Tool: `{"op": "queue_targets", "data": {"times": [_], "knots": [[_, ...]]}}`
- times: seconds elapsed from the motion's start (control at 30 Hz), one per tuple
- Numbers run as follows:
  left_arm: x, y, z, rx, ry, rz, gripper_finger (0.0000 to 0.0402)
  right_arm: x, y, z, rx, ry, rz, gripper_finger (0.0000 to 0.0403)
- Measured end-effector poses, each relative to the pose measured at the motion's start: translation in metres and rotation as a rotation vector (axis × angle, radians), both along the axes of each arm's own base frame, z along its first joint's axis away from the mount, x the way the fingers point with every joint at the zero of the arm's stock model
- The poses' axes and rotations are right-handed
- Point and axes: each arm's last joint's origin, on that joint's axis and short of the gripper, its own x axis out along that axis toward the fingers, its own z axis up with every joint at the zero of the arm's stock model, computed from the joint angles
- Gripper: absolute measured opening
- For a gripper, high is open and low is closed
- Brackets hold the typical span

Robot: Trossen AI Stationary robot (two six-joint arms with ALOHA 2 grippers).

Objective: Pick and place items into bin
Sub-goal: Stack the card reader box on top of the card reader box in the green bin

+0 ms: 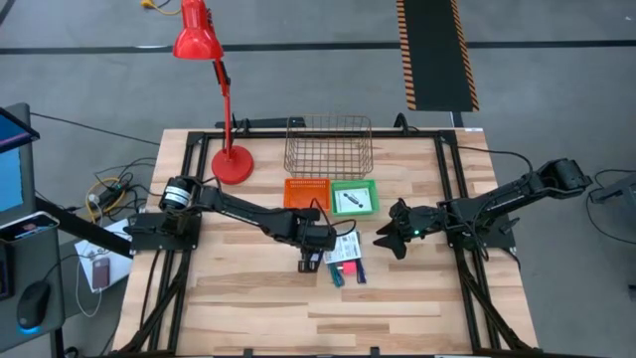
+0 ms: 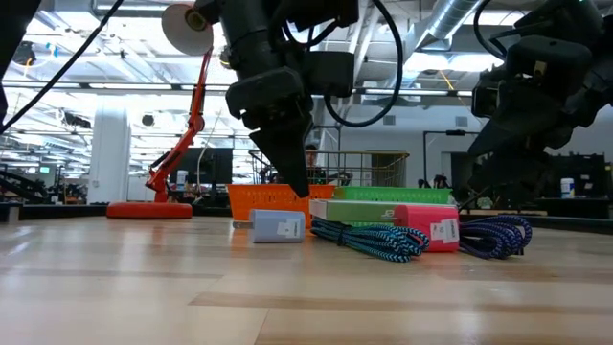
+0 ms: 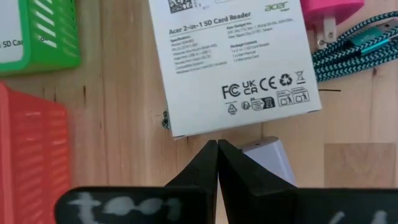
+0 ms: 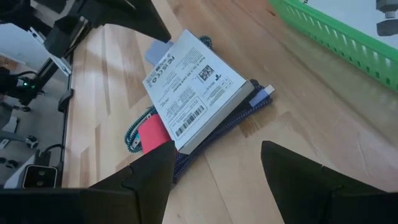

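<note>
Barely started, by the look of it. Left to right in the high view: red lamp (image 1: pixel 231 159) at the far left of the worktop (image 1: pixel 248 308), not part of the job. Left claw (image 1: pixel 310 262) down at the near-left edge of the item cluster, fingers clenched tip to tip with nothing between them, right over a small pale blue-white charger block (image 3: pixel 270 157) lying just beside the white card-reader box (image 3: pixel 233 59). Orange tray (image 1: pixel 306 193) looks empty from above. Wire basket (image 1: pixel 329 147) at the far edge also looks empty. Green tray (image 1: pixel 355 198) holds one flat white piece with a dark item on it, so at most one thing binned; cannot tell which container counts as the bin. Cluster all on the worktop, unbinned: white box on top, pink plug block (image 4: pixel 154 135) beside it, teal braided cable (image 2: pixel 369 240) and dark blue braided cable (image 2: pixel 493 235) tucked partly under the box. Right claw (image 1: pixel 390 240) just right of the cluster, fingers spread wide and empty, aimed at the box and cables. Remaining by this read: box, pink block, both cables, charger block. Next likely step: grab for the charger block with the left, needs the fingers reopened first.
</note>
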Motion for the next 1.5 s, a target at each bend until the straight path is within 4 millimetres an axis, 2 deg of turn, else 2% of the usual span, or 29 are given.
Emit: {"op": "queue_targets", "data": {"times": [0.2, 0.43, 0.57, 1.23, 1.5], "knots": [[-0.001, 0.0, -0.001, 0.008, 0.01, -0.004, 0.0, 0.0, 0.0, 0.0, 0.0, -0.001, 0.0, 0.0234], [0.005, -0.002, -0.018, -0.014, 0.052, -0.016, 0.0, 0.0, 0.0, 0.0, 0.0, -0.001, 0.0, 0.0234], [0.007, -0.002, -0.019, -0.005, 0.072, -0.039, 0.0, 0.0, 0.0, 0.0, 0.001, -0.002, 0.0, 0.0234], [0.013, -0.001, -0.013, 0.018, 0.024, -0.055, 0.0, 0.0, 0.0, 0.0, 0.0, 0.006, 0.0, 0.0234], [0.013, -0.001, -0.013, 0.019, 0.024, -0.056, 0.0, -0.002, 0.0, -0.003, 0.06, 0.044, -0.046, 0.0234]]}}
